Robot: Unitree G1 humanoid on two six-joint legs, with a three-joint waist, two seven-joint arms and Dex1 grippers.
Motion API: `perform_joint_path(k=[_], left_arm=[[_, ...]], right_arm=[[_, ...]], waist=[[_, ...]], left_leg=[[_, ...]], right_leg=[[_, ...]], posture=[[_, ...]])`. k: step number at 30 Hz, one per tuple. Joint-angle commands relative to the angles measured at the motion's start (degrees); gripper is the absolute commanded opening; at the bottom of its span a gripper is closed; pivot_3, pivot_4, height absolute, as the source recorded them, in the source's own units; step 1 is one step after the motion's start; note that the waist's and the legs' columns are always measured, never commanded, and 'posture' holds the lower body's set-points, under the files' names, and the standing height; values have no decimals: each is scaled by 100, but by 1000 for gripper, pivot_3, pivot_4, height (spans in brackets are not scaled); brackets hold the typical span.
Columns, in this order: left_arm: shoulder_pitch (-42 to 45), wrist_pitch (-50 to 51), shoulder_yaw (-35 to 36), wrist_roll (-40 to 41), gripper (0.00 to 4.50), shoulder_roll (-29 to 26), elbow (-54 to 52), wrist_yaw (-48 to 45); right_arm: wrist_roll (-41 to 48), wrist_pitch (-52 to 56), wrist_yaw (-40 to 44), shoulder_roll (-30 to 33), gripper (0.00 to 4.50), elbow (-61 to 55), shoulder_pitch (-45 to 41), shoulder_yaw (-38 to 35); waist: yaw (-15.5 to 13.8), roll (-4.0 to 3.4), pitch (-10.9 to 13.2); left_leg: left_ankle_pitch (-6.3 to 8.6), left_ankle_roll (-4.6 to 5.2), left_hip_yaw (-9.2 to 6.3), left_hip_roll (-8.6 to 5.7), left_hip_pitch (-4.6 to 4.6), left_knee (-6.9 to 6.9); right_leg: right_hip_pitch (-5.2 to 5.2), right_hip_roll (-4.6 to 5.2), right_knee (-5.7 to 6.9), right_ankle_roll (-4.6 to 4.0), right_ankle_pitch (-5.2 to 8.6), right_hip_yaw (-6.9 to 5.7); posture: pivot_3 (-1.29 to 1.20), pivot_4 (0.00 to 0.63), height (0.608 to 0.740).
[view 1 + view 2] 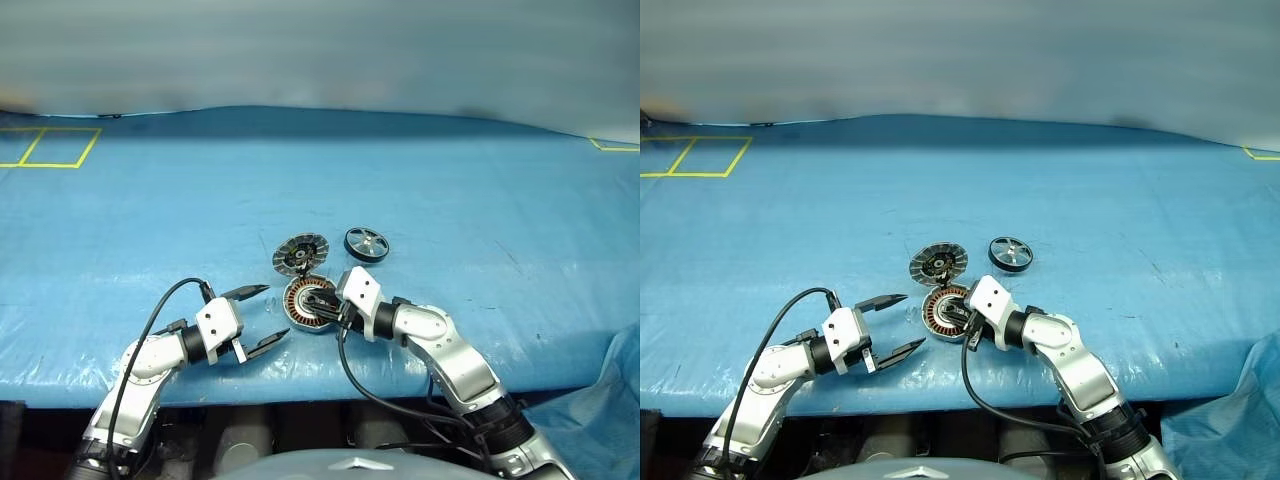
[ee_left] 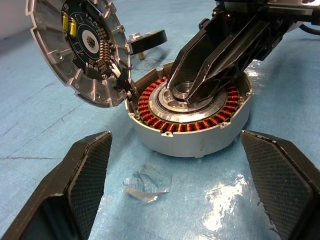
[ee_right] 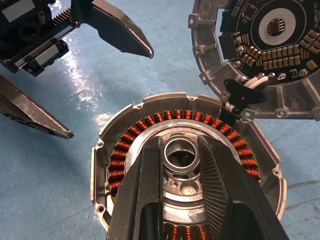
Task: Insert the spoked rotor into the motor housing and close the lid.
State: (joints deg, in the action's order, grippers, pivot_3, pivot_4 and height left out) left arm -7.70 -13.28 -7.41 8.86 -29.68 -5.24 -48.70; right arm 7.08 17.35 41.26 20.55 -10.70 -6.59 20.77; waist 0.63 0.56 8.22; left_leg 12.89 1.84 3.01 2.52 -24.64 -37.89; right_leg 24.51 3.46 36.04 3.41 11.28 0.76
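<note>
The motor housing (image 1: 297, 302) lies near the table's front edge, its copper windings (image 3: 150, 122) exposed. Its lid (image 1: 300, 253) stands tilted open behind it, ribbed inner face and dark circuit centre (image 2: 80, 50) showing, joined at the rim. The spoked rotor (image 1: 366, 243), black-rimmed with silver spokes, lies flat on the cloth just behind and right of the housing. My right gripper (image 1: 318, 303) reaches into the housing, its fingers (image 3: 145, 190) closed either side of the silver centre ring (image 3: 181, 152). My left gripper (image 1: 276, 312) hovers wide open just left of the housing, holding nothing.
A blue tarp (image 1: 450, 200) covers the table; its front edge runs just below the arms. Yellow tape squares (image 1: 50, 147) mark the far left. A small scrap of clear film (image 2: 145, 182) lies just left of the housing. Crumpled blue cloth (image 1: 620, 380) hangs at the right.
</note>
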Motion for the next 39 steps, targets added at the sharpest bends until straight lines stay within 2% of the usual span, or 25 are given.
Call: perform_joint_path(k=[1,8,15,26,29,36,39], left_arm=[[49,-136,-44,-28,4385,12,-151,17],[77,-178,-50,-61,4385,35,-97,26],[117,-228,-80,-94,4385,94,-5,13],[132,-312,-120,-112,4385,125,99,28],[133,-354,-124,-117,4385,127,142,27],[116,-401,-128,-110,4385,122,240,12],[108,-399,-140,-125,4385,125,255,18]], right_arm=[[-35,-112,-35,0,657,10,-30,-70],[116,-34,31,-53,657,-2,-8,-88],[72,-76,-59,-101,2951,19,-16,-144],[486,81,103,-207,2951,-127,27,-259],[531,133,59,-241,2332,-90,3,-304],[561,249,-14,-305,25,-3,-67,-336],[534,294,-63,-331,25,33,-126,-344]], waist=[[0,0,0],[0,0,0],[0,0,0],[1,0,0],[0,0,0],[1,0,0],[0,0,0]], left_leg=[[0,0,0,0,0,0],[0,0,1,0,0,-1],[0,0,1,-1,1,-3],[0,0,2,0,0,-2],[0,-1,1,0,0,-2],[-1,-1,2,-1,0,-2],[-1,-1,2,0,0,-2]], right_leg=[[0,0,0,0,0,0],[0,-1,1,-1,0,0],[-1,-2,2,-1,-1,0],[-2,-4,3,-2,-2,0],[-2,-4,3,-2,-2,0],[-1,-4,3,-3,-2,0],[-1,-4,4,-3,-2,0]], posture=[[0,150,740],[0,150,740],[0,150,740],[0,150,740],[0,150,740],[0,150,740],[0,150,740]])
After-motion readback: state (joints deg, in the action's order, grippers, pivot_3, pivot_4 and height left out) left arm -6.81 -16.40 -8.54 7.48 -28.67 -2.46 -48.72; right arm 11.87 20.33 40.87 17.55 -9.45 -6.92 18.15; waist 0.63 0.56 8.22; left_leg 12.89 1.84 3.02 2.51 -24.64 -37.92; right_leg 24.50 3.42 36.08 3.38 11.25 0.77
